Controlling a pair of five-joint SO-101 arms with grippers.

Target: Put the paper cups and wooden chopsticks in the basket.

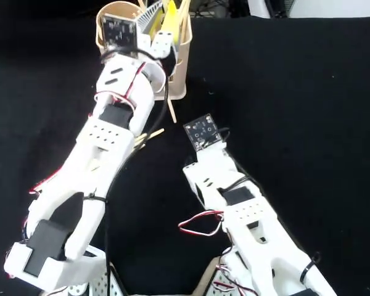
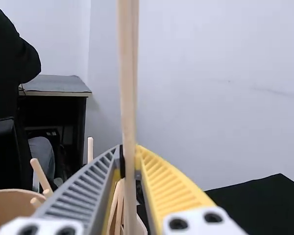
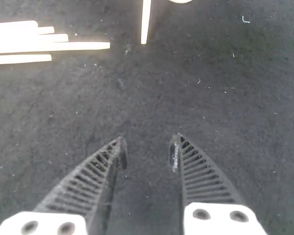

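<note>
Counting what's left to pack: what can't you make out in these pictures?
Basket contents: high view, the left arm covers them.
Loose chopsticks: high view, left arm hides most; right wrist view, edge cuts them off.
Held chopstick: left wrist view, both ends cut off.

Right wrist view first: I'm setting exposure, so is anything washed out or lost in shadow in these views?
Right wrist view: the loose chopsticks glare near white on the black cloth. Left wrist view: the wall sits bright behind the held chopstick. High view: the cloth swallows any shadows under the arms.
</note>
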